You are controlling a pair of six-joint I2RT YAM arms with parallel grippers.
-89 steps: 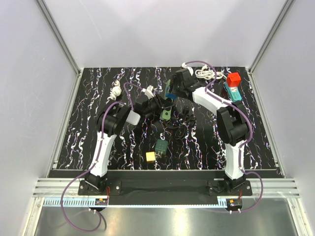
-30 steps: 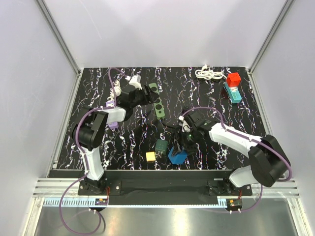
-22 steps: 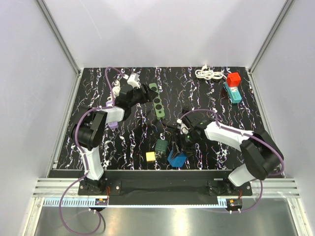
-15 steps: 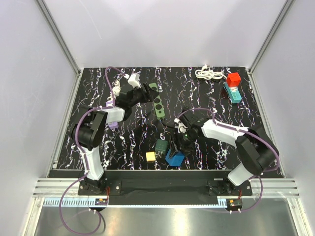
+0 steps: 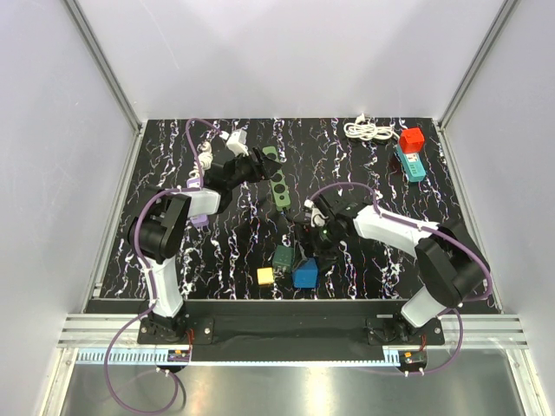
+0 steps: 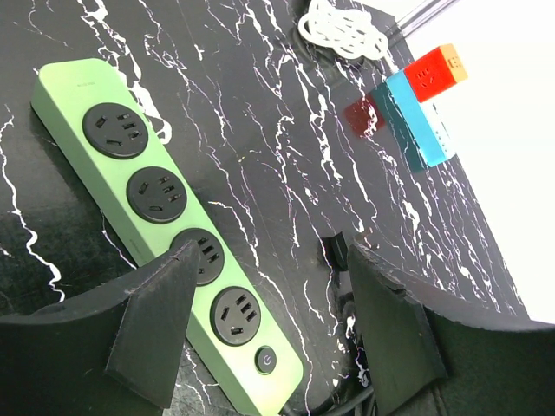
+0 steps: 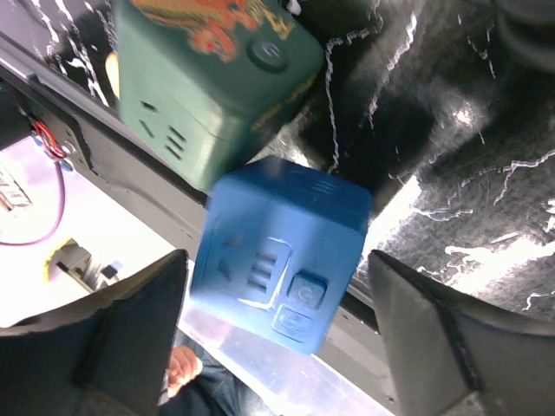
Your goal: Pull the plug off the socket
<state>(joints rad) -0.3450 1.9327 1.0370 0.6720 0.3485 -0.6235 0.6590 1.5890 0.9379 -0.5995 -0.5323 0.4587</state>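
A blue cube plug (image 5: 304, 274) stands on the table near the front edge, beside a dark green cube (image 5: 284, 256). It fills the right wrist view (image 7: 282, 251), free of both fingers. My right gripper (image 5: 313, 236) is open just behind it, and its point in the wrist view (image 7: 277, 299) lies over the cube. The light green power strip (image 5: 279, 180) lies at the middle back with all its sockets empty (image 6: 165, 208). My left gripper (image 5: 264, 165) is open and holds nothing, with its fingers (image 6: 160, 325) on either side of the strip's switch end.
A yellow cube (image 5: 264, 276) sits left of the blue one. Black cable (image 5: 299, 227) lies loose between the strip and the cubes. A teal strip (image 5: 408, 163) carrying a red cube (image 5: 411, 139) and a coiled white cable (image 5: 368, 130) are at the back right. Another coiled white cable lies at the back left.
My right gripper carried the blue cube from the back to the front and let go of it. My left gripper moved the green strip leftward, then opened and rose.
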